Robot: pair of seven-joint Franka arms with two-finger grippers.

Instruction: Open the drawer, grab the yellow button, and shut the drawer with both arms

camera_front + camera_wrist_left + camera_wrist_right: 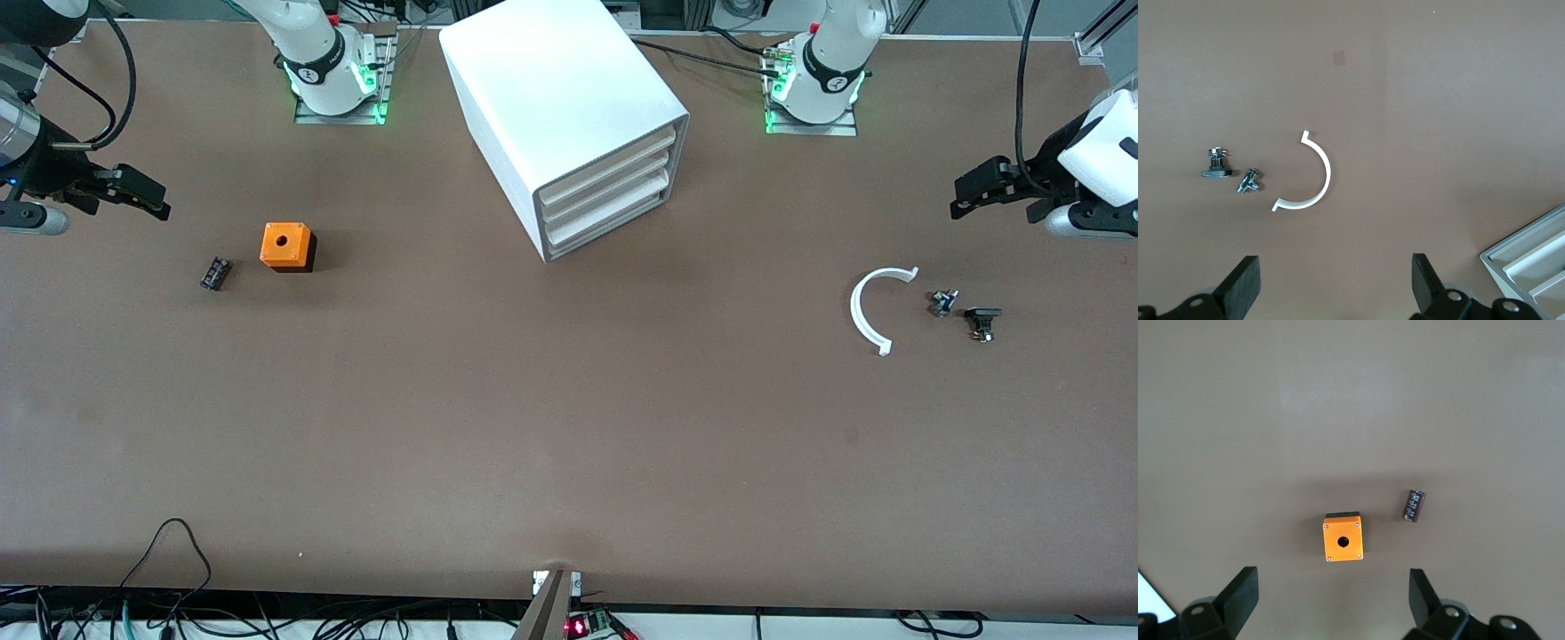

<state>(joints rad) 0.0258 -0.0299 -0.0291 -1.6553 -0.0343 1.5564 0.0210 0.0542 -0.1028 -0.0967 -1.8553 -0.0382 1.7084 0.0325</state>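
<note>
The white cabinet [569, 116] stands between the two arm bases. Its three drawers are all shut, and the uppermost drawer [613, 164] is flush with the two below. A corner of the cabinet shows in the left wrist view [1531, 267]. The button is in plain view. My left gripper [960, 200] is open and empty, up over the table at the left arm's end; its wrist view [1335, 280] shows bare table between the fingers. My right gripper [162, 203] is open and empty over the right arm's end [1331, 597].
An orange cube with a hole [286, 245] [1343, 537] and a small black component [215, 273] [1415, 505] lie toward the right arm's end. A white curved piece [867, 307] [1315, 177] and two small metal parts [943, 302] [982, 322] lie toward the left arm's end. Cables run along the front edge.
</note>
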